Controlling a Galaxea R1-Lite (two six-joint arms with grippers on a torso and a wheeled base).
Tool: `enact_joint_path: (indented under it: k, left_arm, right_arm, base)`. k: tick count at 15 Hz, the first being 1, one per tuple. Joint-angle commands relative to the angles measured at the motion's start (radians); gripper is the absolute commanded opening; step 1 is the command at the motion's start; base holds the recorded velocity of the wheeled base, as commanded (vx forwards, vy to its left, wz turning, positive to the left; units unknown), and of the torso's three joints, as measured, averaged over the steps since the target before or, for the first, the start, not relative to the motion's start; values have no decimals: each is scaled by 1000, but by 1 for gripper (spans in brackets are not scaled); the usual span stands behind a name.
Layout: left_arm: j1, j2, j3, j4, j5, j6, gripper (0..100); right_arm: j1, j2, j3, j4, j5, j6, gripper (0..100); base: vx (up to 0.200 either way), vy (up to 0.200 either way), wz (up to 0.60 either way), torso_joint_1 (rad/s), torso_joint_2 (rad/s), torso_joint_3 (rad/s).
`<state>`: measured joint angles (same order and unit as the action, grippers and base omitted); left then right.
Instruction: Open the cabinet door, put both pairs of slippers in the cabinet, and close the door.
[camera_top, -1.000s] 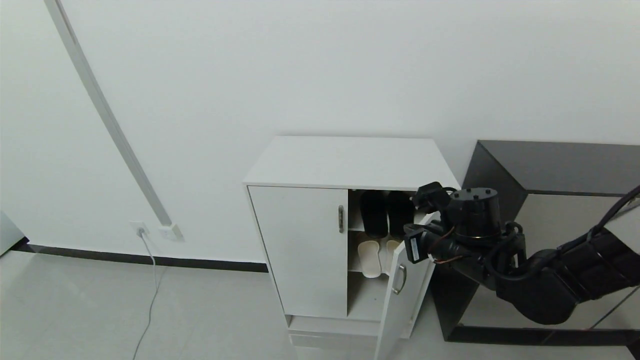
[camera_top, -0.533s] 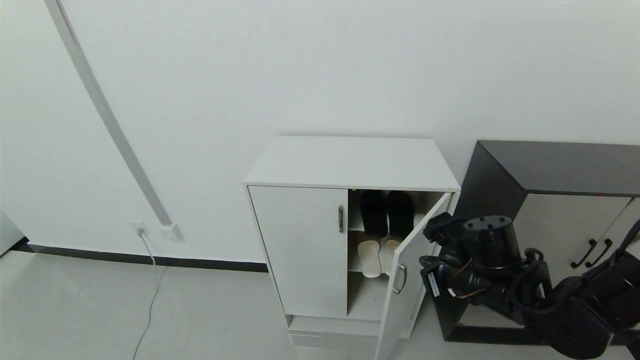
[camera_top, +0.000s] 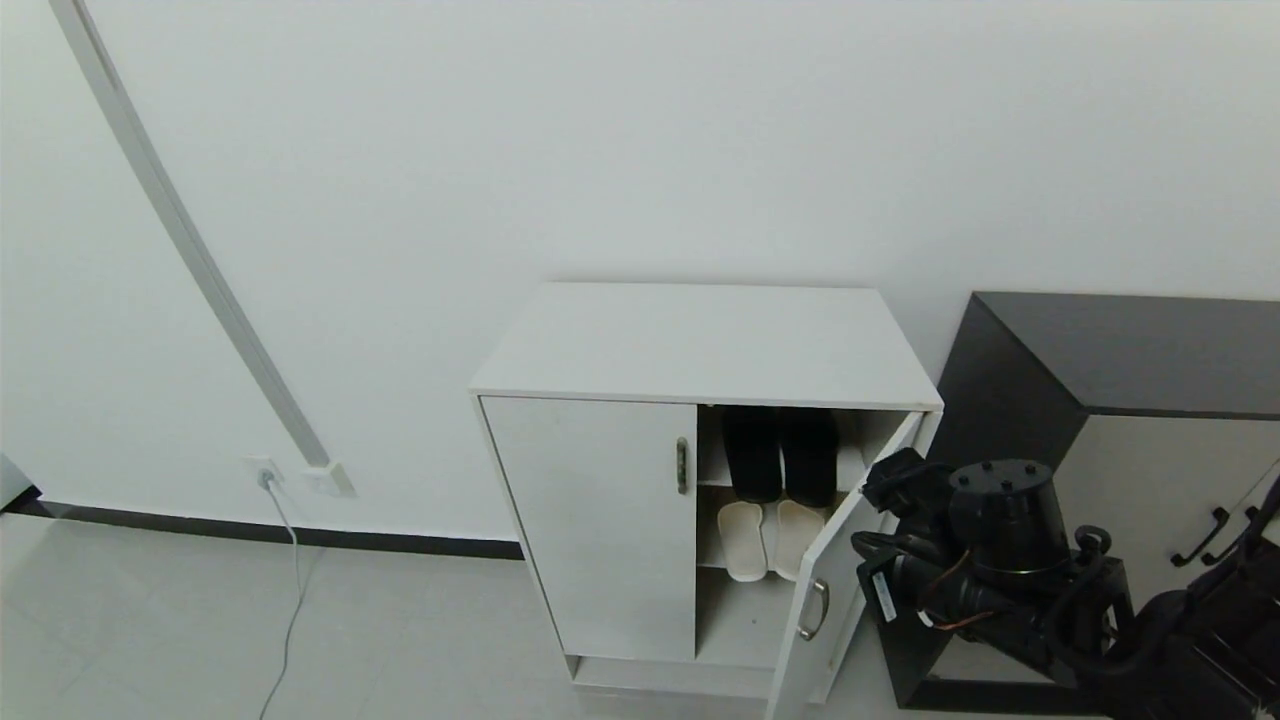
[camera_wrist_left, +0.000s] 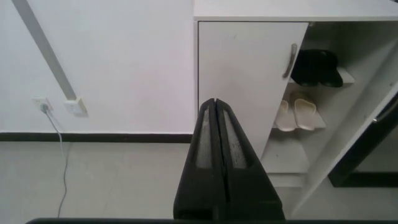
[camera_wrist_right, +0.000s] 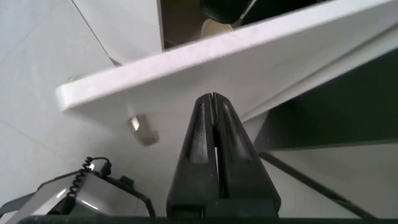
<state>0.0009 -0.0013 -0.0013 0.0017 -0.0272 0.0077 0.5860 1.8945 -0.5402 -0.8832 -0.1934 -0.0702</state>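
The white cabinet (camera_top: 700, 345) stands against the wall with its left door (camera_top: 590, 520) shut and its right door (camera_top: 840, 560) swung partly open. Black slippers (camera_top: 765, 455) lie on the upper shelf, white slippers (camera_top: 770, 525) on the shelf below. My right arm (camera_top: 1000, 540) is just right of the open door, on its outer side. My right gripper (camera_wrist_right: 213, 98) is shut and empty, its tip at the door's outer face (camera_wrist_right: 249, 62) near the handle (camera_wrist_right: 142, 127). My left gripper (camera_wrist_left: 215, 102) is shut and empty, facing the cabinet (camera_wrist_left: 249, 81) from a distance.
A black cabinet (camera_top: 1120, 350) stands close on the right, right behind my right arm. A wall socket with a hanging cable (camera_top: 265, 475) and a slanted conduit (camera_top: 180, 230) are on the left wall. Bare grey floor (camera_top: 300, 630) lies left of the cabinet.
My right arm has dropped from the top edge of the open door and drawn back to the right. The head camera has shifted a little. The door stays about as open.
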Motion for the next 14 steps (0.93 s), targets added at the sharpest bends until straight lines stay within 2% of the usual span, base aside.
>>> enact_joint_path:
  k: [1, 8, 14]
  left_arm:
    - [1, 1, 0, 0, 0, 0, 0]
    - [1, 1, 0, 0, 0, 0, 0]
    - [1, 1, 0, 0, 0, -2, 0]
  right_arm:
    - [2, 15, -10, -2, 0, 0, 0]
    - [2, 86, -104, -2, 2, 0, 0]
    - [-2, 212, -271, -11, 2, 4, 0]
  base:
    - [0, 0, 0, 0, 0, 0]
    - [0, 0, 0, 0, 0, 0]
    - [0, 0, 0, 0, 0, 0]
